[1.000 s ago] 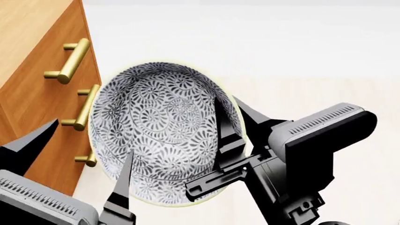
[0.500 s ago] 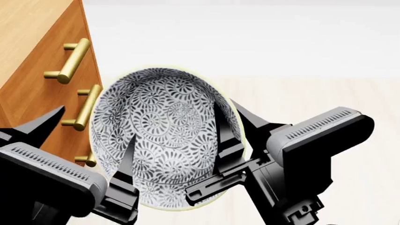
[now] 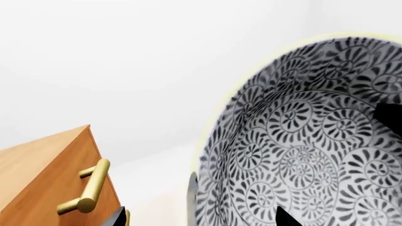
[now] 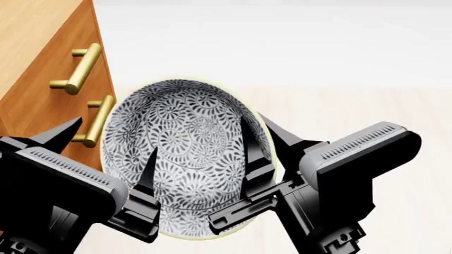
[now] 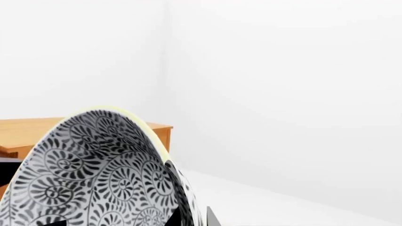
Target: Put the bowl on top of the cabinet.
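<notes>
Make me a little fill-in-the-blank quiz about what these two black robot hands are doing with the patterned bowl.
1. The black right hand, but not yet the left hand, grips the deep white ceramic bowl with the dark-grey floral pattern by its ____.
2. The orange-brown wooden cabinet stands on the robot's ____ side.
3. The cabinet's bar handles are coloured ____.
4. Each hand has one finger outside the bowl and one ____ it.

Missing words: rim; left; brass; inside

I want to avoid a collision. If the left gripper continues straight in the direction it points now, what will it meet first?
Probably nothing: the left gripper, straddling the bowl rim, points past the cabinet front, though the brass handles look close; depth is unclear.
</notes>
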